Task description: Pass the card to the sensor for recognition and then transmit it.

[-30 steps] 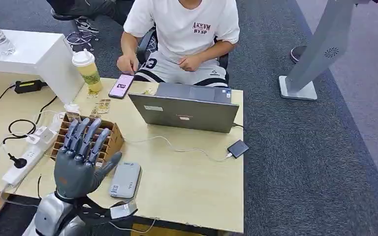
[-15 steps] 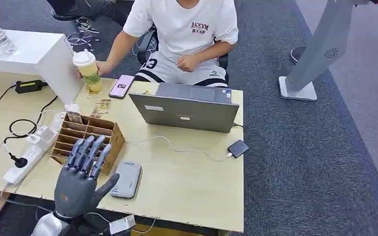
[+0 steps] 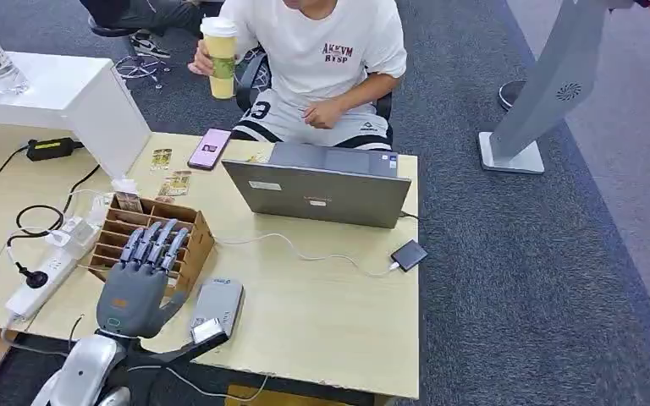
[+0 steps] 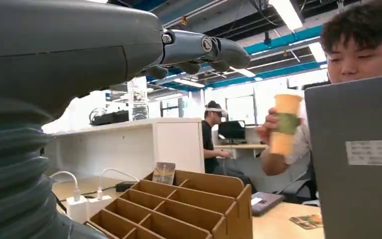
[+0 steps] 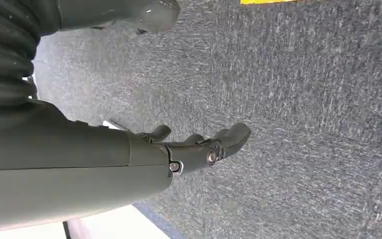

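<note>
the left hand [image 3: 138,283] hovers palm down over the near edge of the bench [image 3: 322,321], at about 7 o'clock in the head view, fingers stretched out and apart with nothing in them; its fingertips [image 3: 154,239] reach over the near side of the slotted cardboard box [image 3: 188,227]. in the left wrist view the same fingers [image 4: 204,50] stand above the box [image 4: 189,199], clear of its dividers. one card [image 4: 163,173] stands upright in a far slot of that box, also seen at its far left corner from the head view [image 3: 126,200]. two more cards lie flat on the bench beyond the box, toward 11 o'clock: one [image 3: 175,183] just past it, another [image 3: 161,158] near a pink phone [image 3: 209,148]. the grey card sensor [image 3: 217,304] lies flat just to the right of the left hand, at 6 o'clock, close to the thumb.

the right hand [image 5: 199,147] hangs over grey carpet [image 5: 303,99], fingers loosely extended and slightly bent, holding nothing.

an open laptop [image 3: 322,186] sits at 12 o'clock on the bench, a small black drive [image 3: 409,255] cabled beside it. a person [image 3: 322,59] seated behind holds a cup [image 3: 220,55] raised off the bench. a white power strip [image 3: 46,271] lies at 9 o'clock.
</note>
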